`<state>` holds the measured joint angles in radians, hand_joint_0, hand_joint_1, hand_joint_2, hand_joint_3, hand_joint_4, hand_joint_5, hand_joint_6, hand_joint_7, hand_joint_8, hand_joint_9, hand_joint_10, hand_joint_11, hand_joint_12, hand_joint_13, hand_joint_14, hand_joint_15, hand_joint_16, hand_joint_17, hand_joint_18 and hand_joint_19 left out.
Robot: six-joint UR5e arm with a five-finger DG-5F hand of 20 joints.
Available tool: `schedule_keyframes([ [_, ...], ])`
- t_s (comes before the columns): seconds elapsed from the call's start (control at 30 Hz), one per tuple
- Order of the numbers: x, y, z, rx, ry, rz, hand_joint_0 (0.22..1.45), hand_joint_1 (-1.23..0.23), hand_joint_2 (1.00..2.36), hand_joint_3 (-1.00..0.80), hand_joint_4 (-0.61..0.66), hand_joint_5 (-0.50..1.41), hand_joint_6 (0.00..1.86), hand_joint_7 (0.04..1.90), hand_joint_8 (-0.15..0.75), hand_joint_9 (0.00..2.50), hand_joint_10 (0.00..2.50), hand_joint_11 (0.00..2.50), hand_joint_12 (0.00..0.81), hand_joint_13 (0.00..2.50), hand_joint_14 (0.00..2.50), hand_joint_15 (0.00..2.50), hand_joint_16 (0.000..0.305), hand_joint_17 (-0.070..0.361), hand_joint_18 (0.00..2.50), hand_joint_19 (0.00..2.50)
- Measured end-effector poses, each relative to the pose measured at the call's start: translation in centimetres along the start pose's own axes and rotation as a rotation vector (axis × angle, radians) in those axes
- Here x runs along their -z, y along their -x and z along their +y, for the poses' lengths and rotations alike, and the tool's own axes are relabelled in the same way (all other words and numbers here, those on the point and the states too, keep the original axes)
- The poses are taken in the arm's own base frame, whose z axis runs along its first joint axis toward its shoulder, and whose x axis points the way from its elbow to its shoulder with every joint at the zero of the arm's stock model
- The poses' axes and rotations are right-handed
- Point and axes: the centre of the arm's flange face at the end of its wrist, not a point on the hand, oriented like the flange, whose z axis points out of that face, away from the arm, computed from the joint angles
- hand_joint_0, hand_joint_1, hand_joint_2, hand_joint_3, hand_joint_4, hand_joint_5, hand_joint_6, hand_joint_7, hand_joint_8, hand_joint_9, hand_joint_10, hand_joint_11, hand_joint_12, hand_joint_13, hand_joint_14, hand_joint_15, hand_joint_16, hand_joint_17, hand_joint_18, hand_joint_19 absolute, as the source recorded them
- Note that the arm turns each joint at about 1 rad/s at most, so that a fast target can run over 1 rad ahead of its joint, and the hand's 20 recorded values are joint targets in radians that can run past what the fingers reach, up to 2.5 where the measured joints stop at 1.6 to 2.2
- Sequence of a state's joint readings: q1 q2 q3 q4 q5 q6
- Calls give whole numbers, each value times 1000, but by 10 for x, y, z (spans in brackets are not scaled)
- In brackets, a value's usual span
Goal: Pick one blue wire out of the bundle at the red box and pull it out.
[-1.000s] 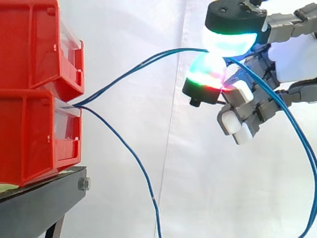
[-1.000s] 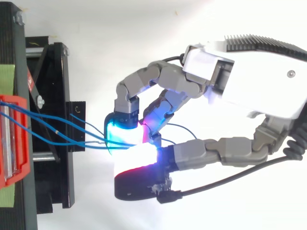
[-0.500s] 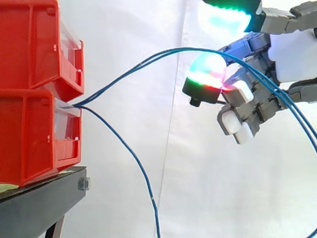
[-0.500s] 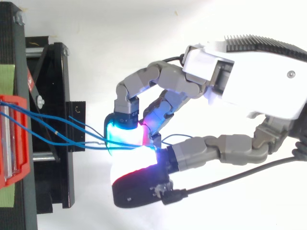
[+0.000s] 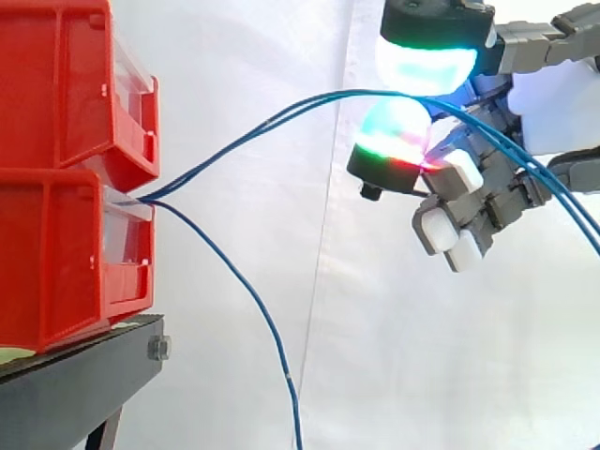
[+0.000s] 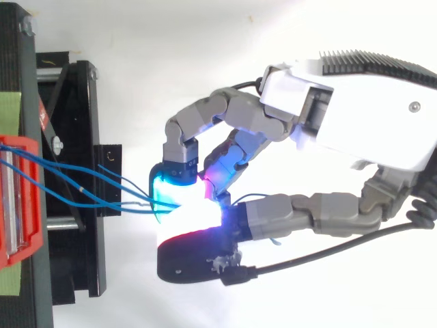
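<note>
Hand (image 6: 355, 116) pinching 2 of 3 blue wires (image 5: 216, 156).

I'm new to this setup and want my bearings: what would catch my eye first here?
The hand, at the right of the side view, draws the eye first: its glowing fingertips, cyan, green and red, pinch two blue wires. Those wires stretch left to the stacked red bins on the black stand, while a third blue wire hangs down from the same spot.

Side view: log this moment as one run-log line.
hand | fingers pinch two blue wires | wires run to red box | third wire hangs free
</note>
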<state>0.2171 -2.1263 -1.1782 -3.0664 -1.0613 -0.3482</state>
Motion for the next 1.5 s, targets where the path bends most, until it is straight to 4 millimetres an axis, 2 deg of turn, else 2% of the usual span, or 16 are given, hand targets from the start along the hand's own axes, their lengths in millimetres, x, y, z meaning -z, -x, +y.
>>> schedule_keyframes([
  [0.07, 0, 0, 0, 0, 0, 0, 582, -723, 1012, -257, 212, -100, 929, 1072, 405, 1144, 12, 803, 456, 1005, 18, 546, 59, 132, 955, 480],
  [0.1, 0, 0, 0, 0, 0, 1, 592, -802, 1012, -254, 209, -107, 934, 1053, 396, 1130, 14, 807, 451, 1001, 17, 555, 57, 129, 947, 488],
  [0.2, 0, -1, 0, 0, 0, 1, 599, -810, 1012, -311, 215, -117, 936, 1049, 375, 1095, 16, 804, 432, 980, 18, 562, 54, 120, 913, 511],
  [0.27, 0, -1, 0, 0, 0, 1, 563, -822, 1006, -421, 213, -122, 936, 1043, 364, 1079, 14, 810, 428, 970, 20, 565, 53, 120, 902, 516],
  [0.33, 0, -1, 0, 1, 0, 1, 514, -735, 1000, -500, 208, -122, 935, 1020, 373, 1075, 14, 804, 440, 958, 17, 557, 56, 126, 905, 522],
  [0.4, 0, -1, 0, 1, 1, 2, 494, -656, 1000, -500, 208, -119, 932, 1006, 384, 1091, 11, 790, 445, 963, 19, 553, 58, 130, 913, 513],
  [0.6, 0, -2, 0, 1, 1, 1, 531, -476, 1000, -500, 199, -107, 917, 1069, 383, 1131, 12, 782, 437, 965, 19, 549, 55, 124, 880, 534],
  [0.83, 0, -2, 1, 3, 2, 1, 575, -602, 1010, -358, 189, -90, 910, 1133, 379, 1160, 13, 785, 420, 996, 19, 560, 52, 117, 894, 531],
  [1.13, 0, -2, 1, 5, 3, 1, 581, -729, 1012, -305, 199, -85, 910, 1155, 383, 1162, 15, 775, 430, 1012, 19, 563, 53, 120, 928, 521],
  [1.4, 0, -2, 1, 5, 3, 1, 596, -823, 1011, -320, 209, -114, 926, 1089, 356, 1073, 15, 783, 417, 971, 21, 580, 52, 117, 893, 532],
  [1.47, 0, -2, 1, 5, 3, 2, 576, -812, 1010, -361, 213, -118, 927, 1078, 357, 1066, 15, 786, 419, 956, 20, 580, 52, 118, 877, 538],
  [1.5, 0, -2, 1, 5, 4, 3, 534, -767, 1003, -453, 213, -121, 926, 1058, 357, 1062, 15, 774, 427, 953, 18, 574, 54, 122, 876, 542],
])
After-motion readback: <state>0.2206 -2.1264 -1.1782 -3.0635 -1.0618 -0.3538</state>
